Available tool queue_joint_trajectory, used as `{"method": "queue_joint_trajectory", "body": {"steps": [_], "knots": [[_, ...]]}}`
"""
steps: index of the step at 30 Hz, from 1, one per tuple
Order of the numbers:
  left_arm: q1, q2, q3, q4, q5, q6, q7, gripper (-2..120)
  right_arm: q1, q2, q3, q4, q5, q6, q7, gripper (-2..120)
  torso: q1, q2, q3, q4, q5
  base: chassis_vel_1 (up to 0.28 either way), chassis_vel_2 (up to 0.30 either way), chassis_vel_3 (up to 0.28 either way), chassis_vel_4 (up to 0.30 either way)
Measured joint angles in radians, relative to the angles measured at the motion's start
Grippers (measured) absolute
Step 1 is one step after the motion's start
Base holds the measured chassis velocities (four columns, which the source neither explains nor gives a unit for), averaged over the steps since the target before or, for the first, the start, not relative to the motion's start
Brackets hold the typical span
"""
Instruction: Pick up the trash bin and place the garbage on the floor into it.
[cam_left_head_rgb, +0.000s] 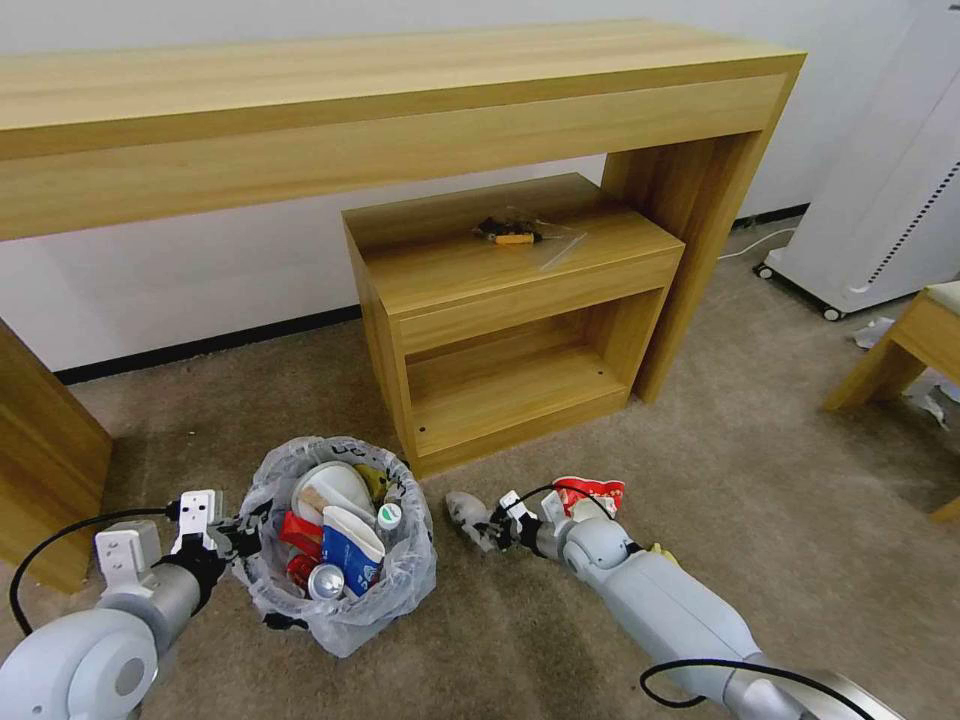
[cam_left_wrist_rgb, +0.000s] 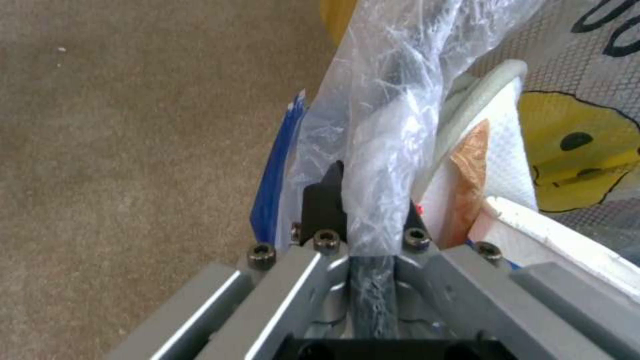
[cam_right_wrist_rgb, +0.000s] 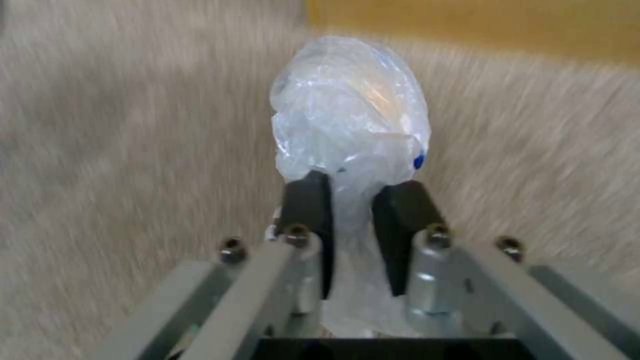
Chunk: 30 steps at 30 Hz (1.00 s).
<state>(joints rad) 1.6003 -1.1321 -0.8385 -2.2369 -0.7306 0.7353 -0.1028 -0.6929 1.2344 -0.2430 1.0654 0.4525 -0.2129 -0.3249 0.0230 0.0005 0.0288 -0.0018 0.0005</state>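
The trash bin (cam_left_head_rgb: 340, 560), full of litter, sits on the floor (cam_left_head_rgb: 760, 500) at lower left of the head view. The left gripper (cam_left_wrist_rgb: 370, 212) has its fingers pinched on the bin's bag-lined rim. Lower centre, the right gripper (cam_right_wrist_rgb: 353, 200) clamps a crumpled clear plastic wad (cam_right_wrist_rgb: 350, 115).
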Motion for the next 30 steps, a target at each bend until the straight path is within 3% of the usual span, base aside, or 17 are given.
{"method": "queue_joint_trajectory", "body": {"steps": [2, 3, 4, 9, 11, 13, 16, 17, 20, 21, 23, 30], "knots": [[0.002, 0.000, -0.001, -0.001, 0.000, 0.000, 0.000, 0, -0.018, -0.029, 0.029, 0.071, 0.003, 0.002, 0.005, 7, 0.000, 0.000, 0.000, 0.0001, 0.0000, 0.000, 0.000, 0.000, 0.000], [0.005, 0.000, -0.003, -0.002, 0.000, 0.000, 0.000, 0, -0.052, -0.103, 0.070, 0.231, 0.028, 0.000, 0.015, 0, 0.000, 0.000, 0.000, -0.0002, 0.0001, 0.000, 0.000, 0.000, 0.000], [0.006, 0.001, -0.003, -0.002, 0.000, 0.000, 0.001, 0, -0.067, -0.181, 0.095, 0.373, 0.054, -0.001, 0.024, 0, 0.000, 0.000, 0.000, -0.0005, -0.0003, 0.000, 0.000, 0.000, 0.000], [0.006, 0.001, 0.000, -0.002, 0.000, 0.000, 0.001, 0, -0.053, -0.253, 0.105, 0.556, 0.084, -0.005, 0.030, 0, 0.000, 0.000, 0.000, -0.0005, 0.0000, 0.000, 0.000, 0.000, 0.000], [0.006, 0.001, 0.004, 0.001, 0.003, 0.000, 0.000, 0, 0.009, -0.298, 0.094, 0.733, 0.147, -0.035, 0.033, 0, 0.000, 0.000, 0.000, -0.0002, -0.0001, 0.000, 0.000, 0.000, 0.000], [0.005, 0.001, 0.005, 0.003, 0.004, 0.000, 0.000, 0, 0.033, -0.305, 0.084, 0.773, 0.177, -0.050, 0.033, 0, 0.000, 0.000, 0.000, -0.0001, -0.0004, 0.000, 0.000, 0.000, 0.000], [-0.002, 0.001, 0.018, 0.010, 0.010, 0.000, -0.001, 0, 0.155, -0.301, -0.047, 0.897, 0.335, -0.127, 0.075, 0, 0.000, 0.000, 0.000, -0.0001, -0.0005, 0.000, 0.000, 0.000, 0.000], [-0.002, 0.001, 0.018, 0.010, 0.010, 0.000, -0.001, 0, 0.155, -0.301, -0.047, 0.897, 0.335, -0.127, 0.075, 0, 0.000, 0.000, 0.000, -0.0001, -0.0005, 0.000, 0.000, 0.000, 0.000], [-0.010, 0.001, 0.028, 0.013, 0.011, 0.000, -0.005, 0, 0.234, -0.262, -0.222, 0.927, 0.397, -0.167, 0.136, 0, 0.000, 0.000, 0.000, 0.0002, -0.0005, 0.000, 0.000, 0.000, 0.000], [-0.010, 0.001, 0.028, 0.013, 0.011, 0.000, -0.005, 0, 0.234, -0.262, -0.222, 0.927, 0.397, -0.167, 0.136, 0, 0.000, 0.000, 0.000, 0.0002, -0.0005, 0.000, 0.000, 0.000, 0.000], [-0.014, 0.004, 0.030, 0.013, 0.006, 0.000, -0.013, 0, 0.253, -0.243, -0.331, 0.920, 0.387, -0.183, 0.161, 0, 0.000, 0.000, 0.000, 0.0002, -0.0003, 0.000, 0.000, 0.000, 0.000], [-0.014, 0.009, 0.024, 0.005, -0.005, 0.000, -0.016, 0, 0.255, -0.241, -0.436, 0.887, 0.375, -0.229, 0.212, 3, 0.000, 0.000, 0.000, -0.0002, -0.0003, 0.000, 0.000, 0.000, 0.000]]}}
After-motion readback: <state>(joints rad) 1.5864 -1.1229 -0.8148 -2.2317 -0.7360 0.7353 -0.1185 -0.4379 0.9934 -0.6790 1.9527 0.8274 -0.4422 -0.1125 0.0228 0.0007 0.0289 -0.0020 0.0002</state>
